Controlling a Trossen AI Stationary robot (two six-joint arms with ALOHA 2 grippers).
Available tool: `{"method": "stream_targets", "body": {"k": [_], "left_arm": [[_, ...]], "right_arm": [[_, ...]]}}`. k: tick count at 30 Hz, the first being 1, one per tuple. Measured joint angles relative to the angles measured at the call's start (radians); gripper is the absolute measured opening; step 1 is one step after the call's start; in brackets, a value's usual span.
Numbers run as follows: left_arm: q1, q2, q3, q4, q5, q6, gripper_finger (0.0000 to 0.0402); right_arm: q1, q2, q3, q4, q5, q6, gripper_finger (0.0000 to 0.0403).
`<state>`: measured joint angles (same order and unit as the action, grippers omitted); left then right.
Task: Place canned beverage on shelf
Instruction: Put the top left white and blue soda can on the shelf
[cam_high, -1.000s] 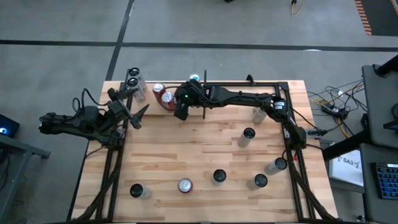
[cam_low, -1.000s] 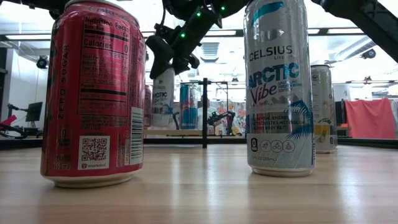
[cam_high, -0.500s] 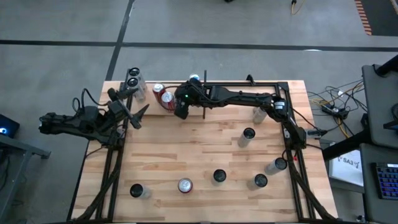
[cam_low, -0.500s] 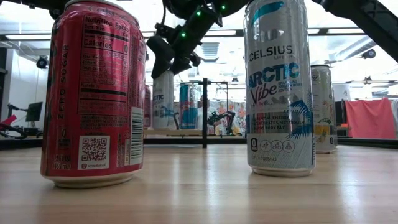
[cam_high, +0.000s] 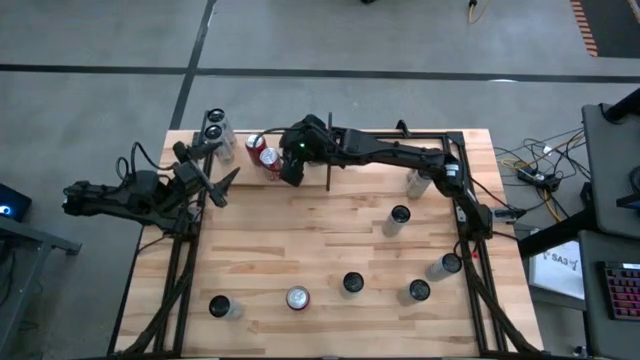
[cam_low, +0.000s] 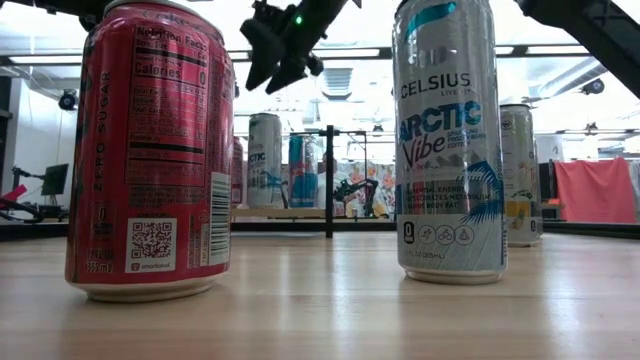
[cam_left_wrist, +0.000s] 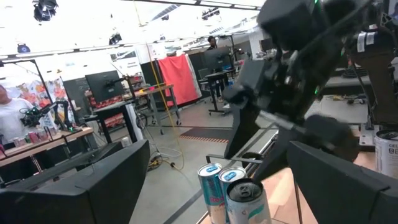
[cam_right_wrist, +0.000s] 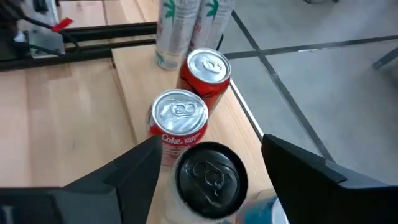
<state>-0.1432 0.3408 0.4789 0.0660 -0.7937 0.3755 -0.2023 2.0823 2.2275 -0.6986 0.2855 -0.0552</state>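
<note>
L arm sits at far left of the high view, off the table edge. Left gripper (cam_high: 222, 186) hangs over the table's left rim w/ fingers spread wide, nothing between them.

Shelf (cam_right_wrist: 132, 102) is the pale ply strip along the table's upper-left edge in the high view, black rods round it. On it, left to right in that view: two pale cans (cam_high: 213, 125) at the corner, then two red cans (cam_high: 262, 150) side by side, touching or nearly so; one reads "Coke" in the R wrist view.

Black-topped can (cam_right_wrist: 210, 177) stands upright on the shelf just beside the Coke can, approx upper centre of the high view. In the low view it's the tall pale can (cam_low: 265, 160) left of centre, w/ a blue can (cam_low: 303, 170) next to it.

Right gripper (cam_low: 270, 78) is directly above that can, top centre-left of the low view, clear air between fingertips & can top. Fingers well apart, one each side of the can top in the wrist view, holding nothing.

R arm stretches in from the right edge across the table's top.

Lower & right part of the table: seven loose cans (cam_high: 400, 215) standing, spread well apart.
</note>
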Motion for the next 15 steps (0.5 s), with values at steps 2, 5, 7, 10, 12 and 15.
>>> {"method": "stream_targets", "body": {"k": [2, 5, 7, 10, 12, 15], "left_arm": [[0.0, 0.0, 0.0, -0.001, 0.0, 0.003, 0.0364], [0.0, 0.001, 0.0, -0.002, 0.0, 0.004, 0.0364], [0.0, 0.001, 0.0, -0.002, 0.0, 0.004, 0.0364], [0.0, 0.001, 0.0, -0.002, 0.0, 0.004, 0.0364], [0.0, 0.001, 0.0, -0.002, 0.0, 0.004, 0.0364], [0.0, 0.001, 0.0, -0.002, 0.0, 0.004, 0.0364]], "right_arm": [[0.006, 0.0, 0.035, -0.06, -0.013, -0.001, 0.0254], [0.011, 0.0, 0.074, -0.165, -0.078, 0.003, 0.0229], [0.013, 0.0, 0.089, -0.227, -0.123, 0.017, 0.021], [0.015, 0.0, 0.09, -0.295, -0.139, 0.034, 0.0181], [0.015, 0.001, 0.085, -0.345, -0.137, 0.031, 0.016], [0.012, 0.01, 0.062, -0.367, -0.136, 0.016, 0.0126]]}}
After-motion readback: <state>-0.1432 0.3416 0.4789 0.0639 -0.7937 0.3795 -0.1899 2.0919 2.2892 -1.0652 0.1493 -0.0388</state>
